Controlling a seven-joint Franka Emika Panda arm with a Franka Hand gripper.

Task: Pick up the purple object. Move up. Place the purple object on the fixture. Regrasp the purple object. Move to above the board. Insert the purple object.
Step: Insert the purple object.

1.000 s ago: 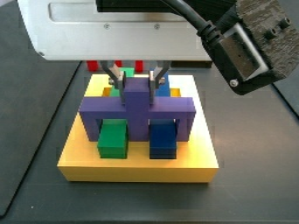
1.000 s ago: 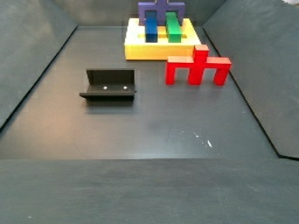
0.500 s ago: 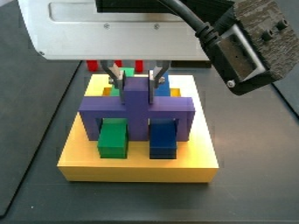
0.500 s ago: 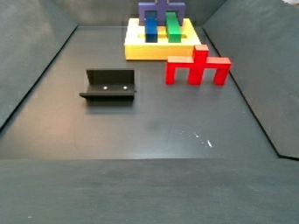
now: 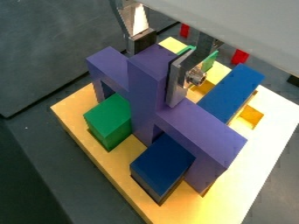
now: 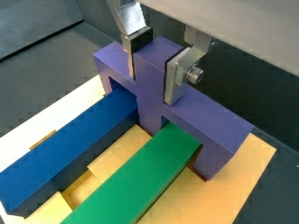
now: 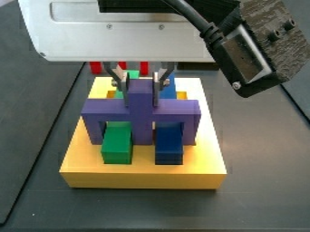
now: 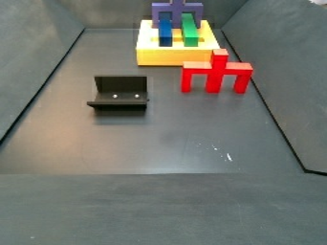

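We judged the violet-purple blocky bridge piece (image 5: 152,105), seated on the large yellow slotted board (image 7: 145,168) directly beneath our end effector (image 6: 159,63), rigid and smooth-faced, best taken by its raised central post, which the plates narrowly flanked.

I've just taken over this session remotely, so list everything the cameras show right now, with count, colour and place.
board: one, yellow, at the far end of the floor in a side view.
purple object: one, violet, seated across the board, its post between the fingers.
green bar: one, green, in a board slot under the crossbar.
blue bar: one, dark blue, in the slot beside the green bar.
red piece: one, red, on the floor next to the board.
fixture: one, black, empty, on the floor apart from the board.
gripper: one, silver fingers either side of the post, above the board.
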